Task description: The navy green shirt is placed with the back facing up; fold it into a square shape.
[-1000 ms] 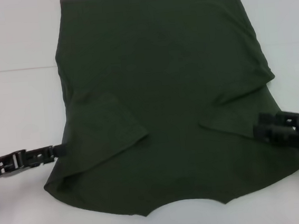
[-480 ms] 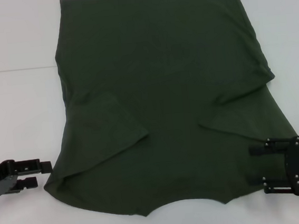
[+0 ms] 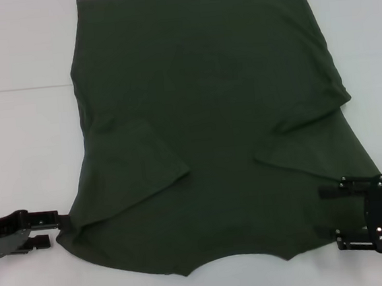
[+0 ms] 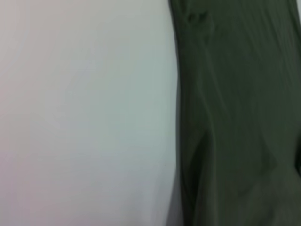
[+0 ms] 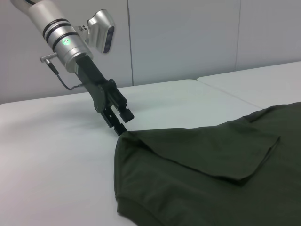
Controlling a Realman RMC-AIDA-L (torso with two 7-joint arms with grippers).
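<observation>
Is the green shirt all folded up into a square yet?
Not yet. The navy green shirt lies mostly spread on the white table; only its two sleeves are folded inward over the back.

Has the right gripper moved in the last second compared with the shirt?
Yes. The right gripper has dropped from beside the navy green shirt's folded-in right sleeve toward the near edge, and now sits open at the shirt's near right corner.

Left end effector (image 3: 50,229) and right end effector (image 3: 328,214) both spread, low.
</observation>
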